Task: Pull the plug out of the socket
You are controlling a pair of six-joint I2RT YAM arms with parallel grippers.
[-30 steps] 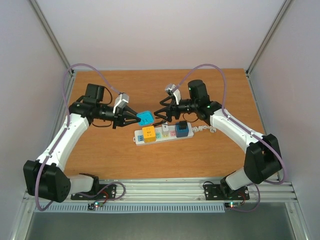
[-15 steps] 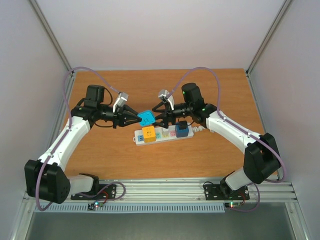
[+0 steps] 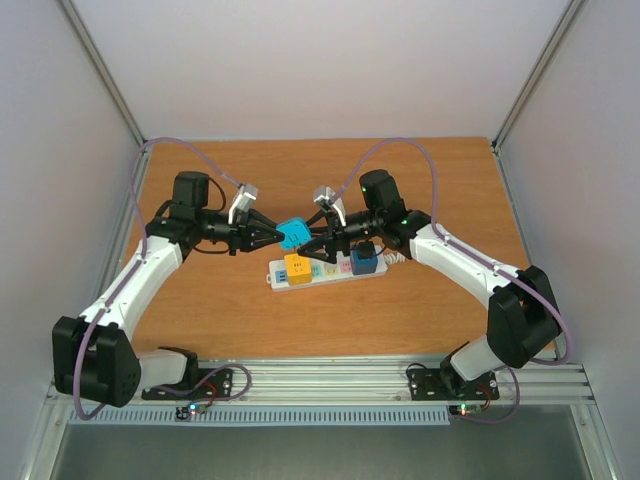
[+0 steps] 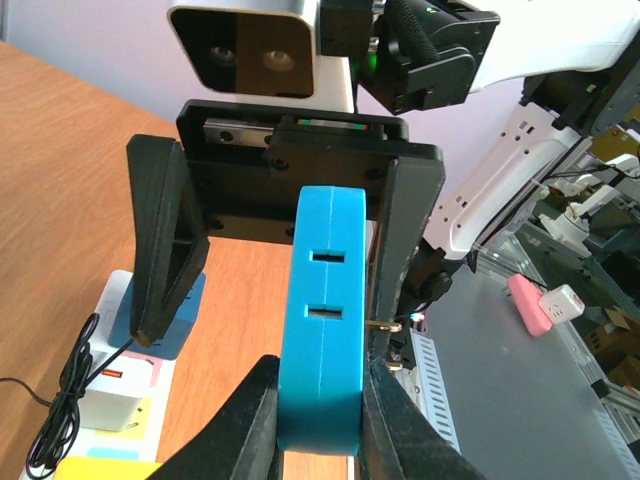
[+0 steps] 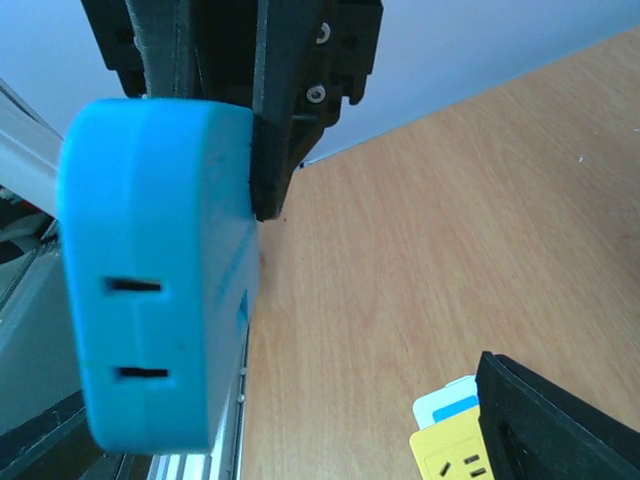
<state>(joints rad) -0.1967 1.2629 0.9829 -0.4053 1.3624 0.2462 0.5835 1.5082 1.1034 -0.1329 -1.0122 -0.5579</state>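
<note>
The bright-blue, smooth, round-edged plastic plug (image 3: pixel 291 234), with two narrow slots in its slim edge, is held at mid-frame in the top view, lifted clear of the long white power strip with pastel outlet faces (image 3: pixel 328 268), and is clamped across its broad sides by the left gripper (image 3: pixel 279 236). The right gripper (image 3: pixel 313 238) is spread wide astride it, so a handover is judged to be in hand. The black wedge-shaped fingers (image 4: pixel 165 250) should be centred on the flat sides before closure, and the left hold released only afterwards, since the glossy shell may slip. A yellow square plug (image 3: pixel 297 268) and a dark-blue plug (image 3: pixel 364 260) are seated in the strip on the matte wood-grain table (image 3: pixel 420 310).
</note>
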